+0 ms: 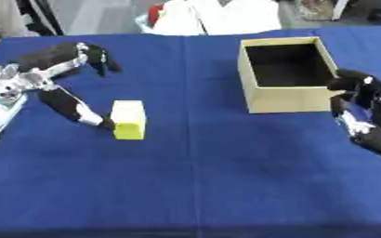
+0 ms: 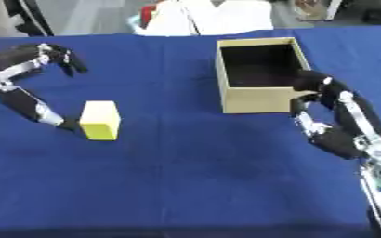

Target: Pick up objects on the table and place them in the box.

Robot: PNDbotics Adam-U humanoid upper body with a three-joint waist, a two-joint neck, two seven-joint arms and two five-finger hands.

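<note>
My left hand was wide open beside the small yellow foam block, thumb just touching, holding nothing, so I feared knocking it over, far from the open cardboard box.

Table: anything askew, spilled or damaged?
Nothing stands out. The yellow block stands upright on the blue cloth, the left hand open around it, one fingertip by its left side. The cardboard box sits upright and looks empty, the right hand open by its near right corner.
</note>
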